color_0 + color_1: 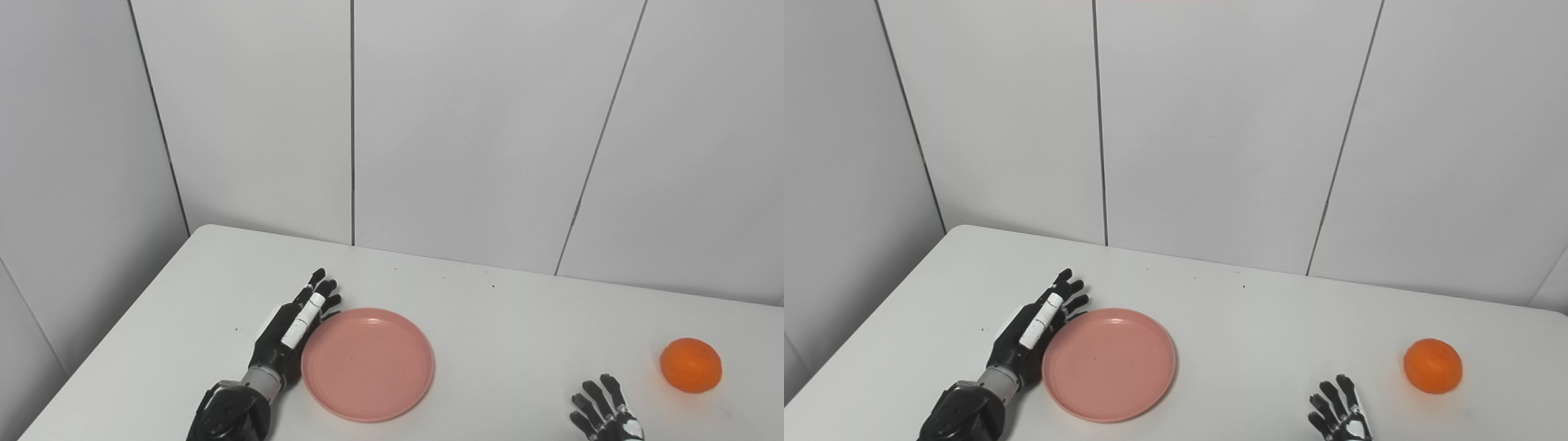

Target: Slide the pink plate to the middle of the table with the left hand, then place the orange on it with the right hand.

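The pink plate (367, 362) lies flat on the white table (502, 318), left of its middle and near the front. My left hand (294, 331) is open, fingers straight, resting edge-on against the plate's left rim. The orange (691, 364) sits on the table at the far right. My right hand (603, 413) is open and empty at the bottom edge, fingers spread, a little left of and nearer than the orange, not touching it. Both also show in the right eye view: plate (1108, 362), orange (1432, 365).
A white panelled wall (465, 122) stands behind the table, and a grey side wall on the left. The table's left edge runs diagonally toward the bottom left corner.
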Controlling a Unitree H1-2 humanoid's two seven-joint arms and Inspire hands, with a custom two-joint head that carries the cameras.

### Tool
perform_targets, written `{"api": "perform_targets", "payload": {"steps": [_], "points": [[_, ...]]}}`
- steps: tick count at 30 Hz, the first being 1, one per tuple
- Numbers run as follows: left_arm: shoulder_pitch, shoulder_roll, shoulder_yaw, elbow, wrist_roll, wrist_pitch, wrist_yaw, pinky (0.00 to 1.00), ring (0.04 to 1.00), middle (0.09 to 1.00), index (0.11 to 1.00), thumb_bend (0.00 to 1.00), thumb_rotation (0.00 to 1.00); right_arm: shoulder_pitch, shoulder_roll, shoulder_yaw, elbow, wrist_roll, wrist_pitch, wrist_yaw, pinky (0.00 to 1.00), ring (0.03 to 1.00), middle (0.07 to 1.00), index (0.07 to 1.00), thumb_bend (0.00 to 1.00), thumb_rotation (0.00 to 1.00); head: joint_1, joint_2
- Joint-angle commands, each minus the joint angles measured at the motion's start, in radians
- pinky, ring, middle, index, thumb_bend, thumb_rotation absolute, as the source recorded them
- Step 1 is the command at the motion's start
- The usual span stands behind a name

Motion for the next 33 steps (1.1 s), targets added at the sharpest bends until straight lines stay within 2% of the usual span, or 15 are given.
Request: {"api": "perform_targets", "payload": {"steps": [1, 5, 9, 14, 17, 21, 28, 33], "points": [[-0.019, -0.005, -0.005, -0.017, -0.013, -0.013, -0.016, 0.90, 0.946, 0.982, 1.000, 0.83, 0.71, 0.038, 0.010, 0.006, 0.024, 0.003, 0.017, 0.000, 0.87, 0.877, 0.905, 0.946, 0.72, 0.99, 0.001, 0.000], [-0.018, -0.009, -0.011, -0.016, -0.005, -0.015, -0.017, 0.88, 0.942, 0.984, 1.000, 0.82, 0.72, 0.037, 0.012, 0.006, 0.024, 0.004, 0.018, -0.001, 0.87, 0.875, 0.906, 0.947, 0.72, 0.99, 0.001, 0.002], [-0.016, -0.013, -0.017, -0.013, -0.006, -0.018, -0.021, 0.84, 0.929, 0.973, 0.994, 0.88, 0.71, 0.038, 0.014, 0.006, 0.019, 0.002, 0.024, -0.005, 0.87, 0.876, 0.902, 0.943, 0.72, 0.99, -0.001, 0.003], [-0.014, -0.031, -0.023, -0.024, -0.007, -0.006, -0.014, 0.85, 0.924, 0.964, 0.980, 0.90, 0.68, 0.039, 0.014, 0.010, 0.014, -0.001, 0.030, -0.007, 0.87, 0.877, 0.906, 0.949, 0.71, 1.00, -0.005, 0.006], [-0.011, -0.043, -0.032, -0.036, 0.016, 0.010, 0.008, 0.85, 0.908, 0.953, 0.969, 0.92, 0.68, 0.040, 0.015, 0.012, 0.011, -0.003, 0.030, -0.009, 0.88, 0.877, 0.904, 0.945, 0.71, 1.00, -0.008, 0.009], [-0.002, -0.073, -0.037, -0.063, 0.047, 0.035, 0.063, 0.85, 0.904, 0.937, 0.952, 0.89, 0.70, 0.042, 0.017, 0.015, 0.008, -0.006, 0.030, -0.012, 0.87, 0.876, 0.904, 0.944, 0.71, 1.00, -0.015, 0.014], [0.010, -0.112, -0.040, -0.108, 0.071, 0.090, 0.120, 0.89, 0.928, 0.963, 0.970, 0.87, 0.74, 0.045, 0.019, 0.025, -0.011, -0.012, 0.037, -0.015, 0.87, 0.876, 0.907, 0.948, 0.70, 1.00, -0.042, 0.035], [0.012, -0.121, -0.051, -0.127, 0.088, 0.106, 0.133, 0.86, 0.925, 0.968, 0.979, 0.89, 0.76, 0.047, 0.034, 0.035, -0.041, -0.031, 0.069, -0.031, 0.85, 0.870, 0.898, 0.939, 0.72, 1.00, -0.096, 0.080]]}}
